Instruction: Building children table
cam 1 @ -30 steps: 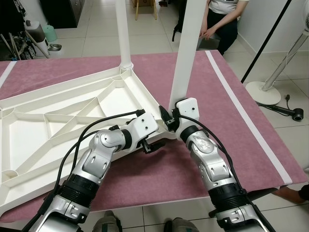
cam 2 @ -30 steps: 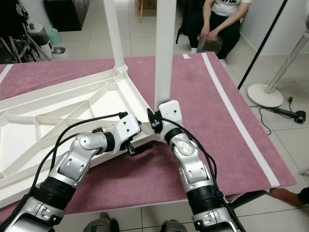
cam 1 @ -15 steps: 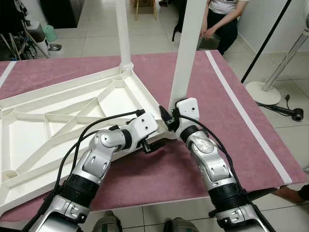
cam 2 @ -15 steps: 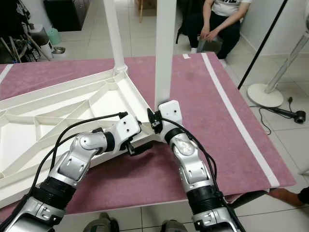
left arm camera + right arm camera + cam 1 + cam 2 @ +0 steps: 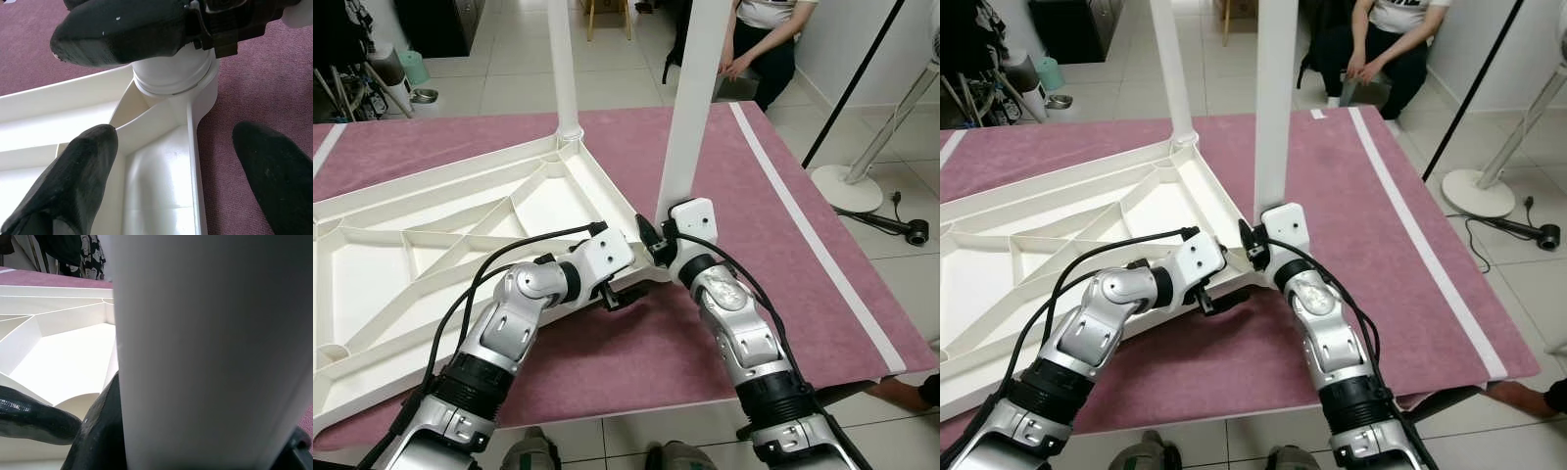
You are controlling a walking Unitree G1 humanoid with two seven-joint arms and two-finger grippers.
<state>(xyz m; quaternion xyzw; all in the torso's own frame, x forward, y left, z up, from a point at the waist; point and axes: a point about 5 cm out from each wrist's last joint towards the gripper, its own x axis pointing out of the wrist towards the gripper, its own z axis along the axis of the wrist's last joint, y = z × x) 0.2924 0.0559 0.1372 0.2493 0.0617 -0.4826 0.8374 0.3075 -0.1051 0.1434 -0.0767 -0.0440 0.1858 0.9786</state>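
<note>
A pink mat covers the work table, and on it lies the white tabletop upside down, its ribbed underside facing up. Two white legs stand upright from it: the far leg at the back corner and the near leg at the corner closest to the robot. A seated person is beyond the mat, and a fan base stands on the tiles to the right. The right claw is clamped around the base of the near leg. The left claw is spread wide, its fingers straddling the tabletop's corner rim just below the leg socket, gripping nothing.
</note>
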